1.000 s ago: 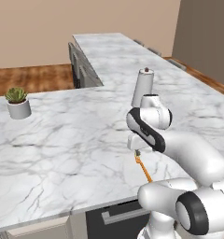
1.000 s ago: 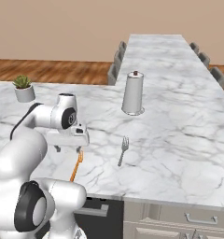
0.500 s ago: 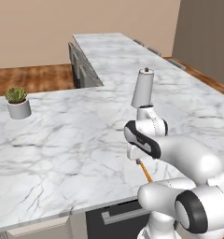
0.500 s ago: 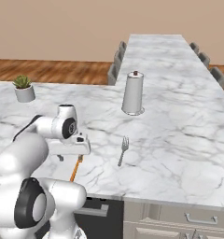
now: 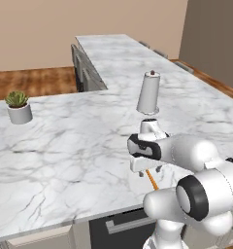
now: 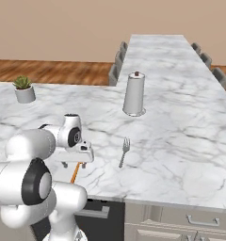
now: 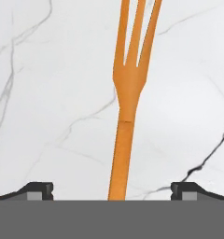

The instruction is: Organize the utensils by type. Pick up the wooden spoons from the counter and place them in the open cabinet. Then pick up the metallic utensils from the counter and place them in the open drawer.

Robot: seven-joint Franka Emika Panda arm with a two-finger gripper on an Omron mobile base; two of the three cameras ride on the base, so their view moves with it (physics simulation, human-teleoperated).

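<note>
White marble surface (image 5: 65, 146) carries everything. Pincer (image 6: 78, 163) hangs low near its front edge, fingers spread wide, holding nothing, evidently lined up to straddle the orange fork (image 7: 128, 102) lying flat beneath. Hand view shows handle centred between the fingertips, prongs toward 12 o'clock. Right base view adds the grey fork (image 6: 124, 151) at 3 o'clock of the pincer, canister (image 6: 134, 94) beyond

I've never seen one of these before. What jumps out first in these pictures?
The white robot arm bends low over the marble counter, its open jaws either side of an orange fork lying flat. A grey fork lies just beyond, and a tall metal canister stands further back.
</note>
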